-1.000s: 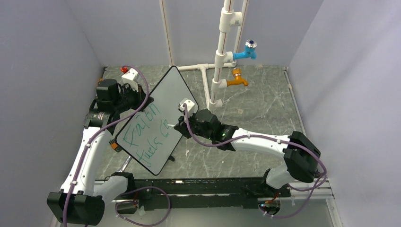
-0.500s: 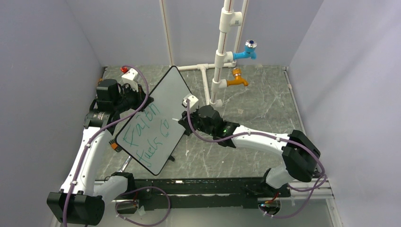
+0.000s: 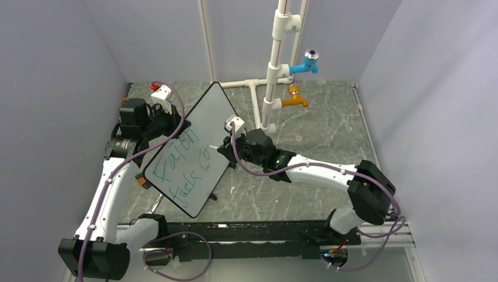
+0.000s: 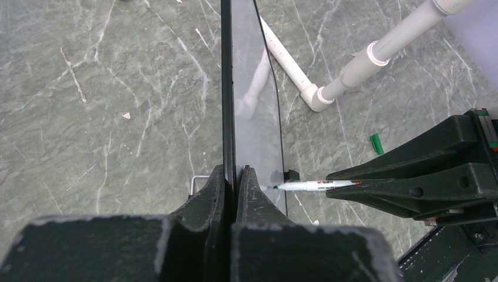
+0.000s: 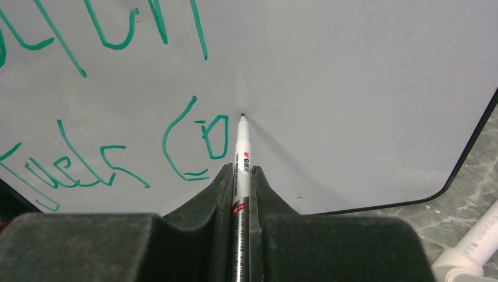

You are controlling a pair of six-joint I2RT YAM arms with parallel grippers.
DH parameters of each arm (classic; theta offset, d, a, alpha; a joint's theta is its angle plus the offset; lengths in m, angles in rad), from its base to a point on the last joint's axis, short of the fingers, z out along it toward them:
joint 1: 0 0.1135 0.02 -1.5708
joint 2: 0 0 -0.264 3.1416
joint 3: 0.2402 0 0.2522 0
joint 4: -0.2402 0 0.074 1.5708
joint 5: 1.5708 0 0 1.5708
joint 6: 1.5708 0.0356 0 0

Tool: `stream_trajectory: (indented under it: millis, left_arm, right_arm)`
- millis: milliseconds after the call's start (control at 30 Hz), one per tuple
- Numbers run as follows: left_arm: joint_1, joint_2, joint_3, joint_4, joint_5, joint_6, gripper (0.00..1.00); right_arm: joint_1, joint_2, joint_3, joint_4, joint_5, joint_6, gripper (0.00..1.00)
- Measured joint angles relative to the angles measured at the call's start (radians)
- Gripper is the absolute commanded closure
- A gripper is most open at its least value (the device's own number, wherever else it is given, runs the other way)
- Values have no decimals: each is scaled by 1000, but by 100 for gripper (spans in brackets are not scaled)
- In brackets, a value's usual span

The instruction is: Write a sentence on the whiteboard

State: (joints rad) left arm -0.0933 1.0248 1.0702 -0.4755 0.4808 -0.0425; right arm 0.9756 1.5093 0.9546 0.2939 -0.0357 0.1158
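- The whiteboard (image 3: 207, 117) stands tilted on edge across the left half of the marble-patterned table (image 3: 317, 129), its face turned toward the right arm so that arm can reach it squarely; whether its near corner rests on the table I cannot tell
- The left gripper (image 4: 235, 174) is pressed together on the board's black rim, which the left wrist view shows edge-on between the jaws; this grip likely braces the board against the push of writing
- The right gripper (image 5: 241, 173) pinches a white-barrelled green marker (image 5: 242, 154) low on the barrel, leaving the tip well forward; the tip sits at the surface just right of the last letter
- The sentence (image 3: 179, 165) runs in two green lines, roughly "Faith" above "fuels Co"; the last word looks unfinished, so the step in hand is probably its next letter
- Bare white lies right of the tip up to the rounded corner (image 5: 464, 170); the remaining letters may have to be small to stay inside the rim
- The white PVC pipe stand (image 3: 271, 76) rises just beyond the board's far corner and the right wrist, limiting room on the far side; a green cap (image 4: 376, 144) lies on the table near it
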Motion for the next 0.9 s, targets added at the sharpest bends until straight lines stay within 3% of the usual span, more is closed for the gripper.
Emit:
stream_trajectory:
  millis: [900]
  left_arm:
    - [1, 0, 0, -1, -3, 0, 100]
  right_arm:
    - [0, 7, -93, 42, 10, 16, 100]
